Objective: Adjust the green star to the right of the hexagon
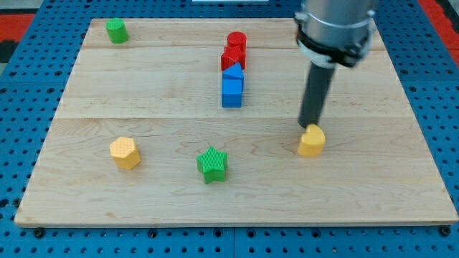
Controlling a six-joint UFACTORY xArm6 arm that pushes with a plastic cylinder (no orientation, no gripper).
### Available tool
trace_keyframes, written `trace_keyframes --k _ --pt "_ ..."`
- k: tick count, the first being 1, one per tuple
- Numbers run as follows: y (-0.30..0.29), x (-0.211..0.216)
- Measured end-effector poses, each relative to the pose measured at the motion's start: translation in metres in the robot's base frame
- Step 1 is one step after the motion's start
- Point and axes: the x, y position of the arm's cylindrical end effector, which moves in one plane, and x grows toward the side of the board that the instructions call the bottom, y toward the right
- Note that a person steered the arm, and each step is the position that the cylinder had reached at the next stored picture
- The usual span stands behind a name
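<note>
The green star (212,164) lies at the view's lower middle of the wooden board (143,86). The yellow hexagon (125,152) lies to its left, two blocks' widths or so apart. My tip (310,126) is far to the star's right, touching the top edge of a second yellow block (311,141) whose shape I cannot make out clearly.
A red cylinder (237,41), a red star-like block (232,57), a blue triangular block (234,72) and a blue cube (232,92) form a column at the view's top middle. A green cylinder (116,31) stands at the top left corner.
</note>
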Motion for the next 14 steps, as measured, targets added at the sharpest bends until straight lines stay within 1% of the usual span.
trace_keyframes --k 1,2,3,4,5,6,8,9,10,11,12,13,14 --pt "0.011 0.028" --pt "0.008 0.012" --pt "-0.017 0.021" --pt "-0.051 0.066" --pt "-0.075 0.1" --pt "-0.094 0.102" --pt "-0.109 0.095" --pt "-0.115 0.081" --pt "-0.126 0.058" --pt "-0.129 0.048" --pt "-0.11 0.092" --pt "-0.126 0.111" --pt "-0.141 0.092"
